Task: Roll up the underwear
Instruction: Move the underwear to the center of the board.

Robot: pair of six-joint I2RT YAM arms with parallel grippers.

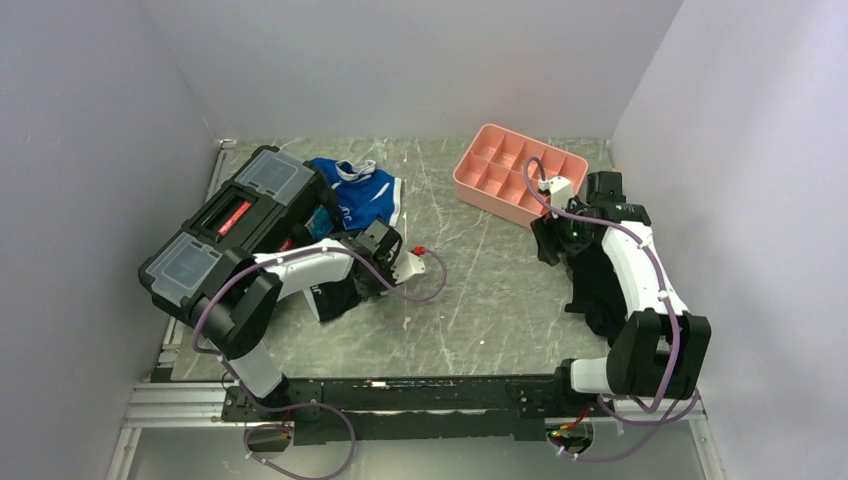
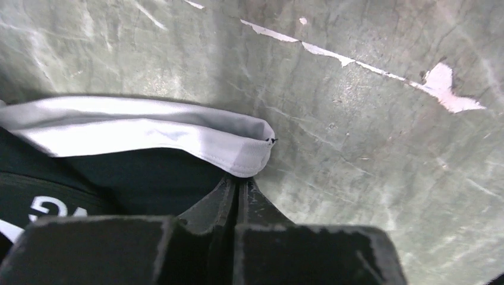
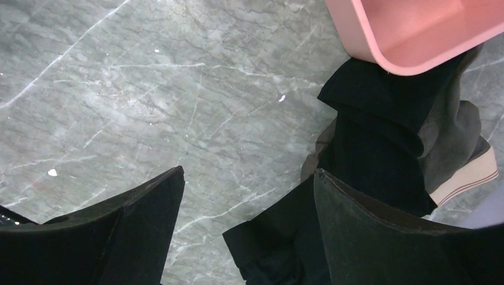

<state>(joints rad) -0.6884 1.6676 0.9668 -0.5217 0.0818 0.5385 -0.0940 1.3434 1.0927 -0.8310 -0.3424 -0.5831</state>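
The left gripper (image 2: 238,183) is pinched together on the white hem of the underwear (image 2: 148,178), which lies on the bench (image 1: 480,290) beside the black toolbox (image 1: 235,220). Its white lettering is cut off and unreadable. The right gripper (image 3: 249,208) is spread wide over a dark garment (image 3: 380,136) whose corner runs under the pink tray (image 3: 410,29). Blue-and-white briefs (image 1: 360,195) touch the toolbox.
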